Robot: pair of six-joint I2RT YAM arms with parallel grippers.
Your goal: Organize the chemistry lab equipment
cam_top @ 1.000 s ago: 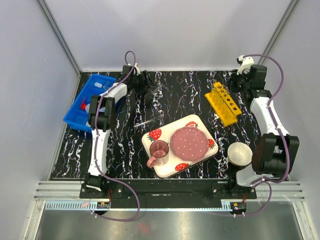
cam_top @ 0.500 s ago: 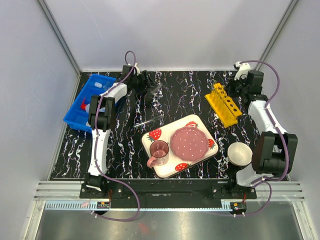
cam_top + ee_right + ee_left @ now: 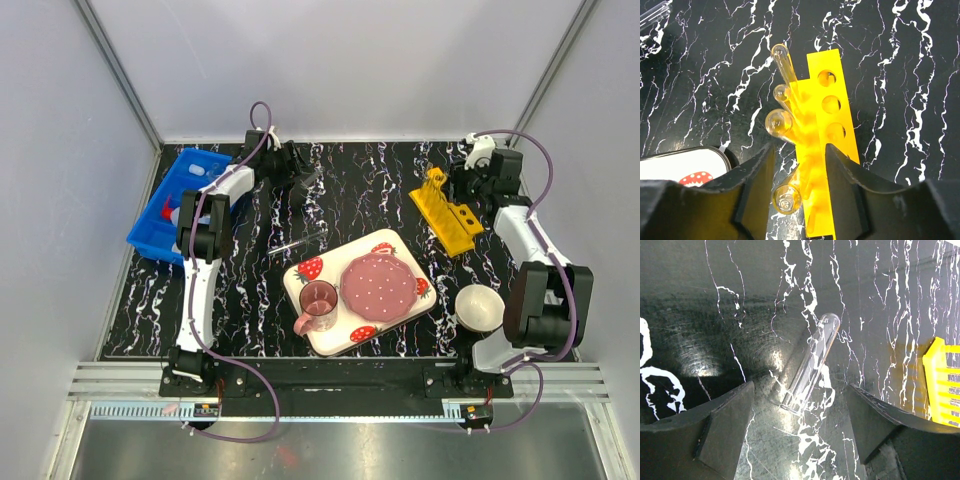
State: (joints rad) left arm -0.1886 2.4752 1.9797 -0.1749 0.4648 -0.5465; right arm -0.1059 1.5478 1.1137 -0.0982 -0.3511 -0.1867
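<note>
A yellow holed rack (image 3: 447, 210) stands at the back right with several thin glass tubes (image 3: 777, 121) leaning in it. My right gripper (image 3: 800, 187) hangs over the rack's far end. It is open, its jaws parted around one tube (image 3: 786, 198) and the rack's edge (image 3: 832, 135). A loose clear tube (image 3: 812, 360) lies flat on the black marbled table (image 3: 250, 290). My left gripper (image 3: 800, 435) hovers just short of the tube's open end, open and holding nothing. In the top view this gripper (image 3: 304, 185) is at the back left, and a tube (image 3: 297, 243) lies nearer the front.
A blue bin (image 3: 150, 235) at the left edge holds the white squeeze bottle with red spout (image 3: 170, 210). The strawberry-print tray (image 3: 395, 243) with pink plate (image 3: 380, 285) and cup (image 3: 318, 303) fills the front middle. A white bowl (image 3: 480, 307) sits by the right arm's base.
My right gripper has come forward and left over the rack, and its jaws have parted. The rack has not moved. The left arm has stayed put.
</note>
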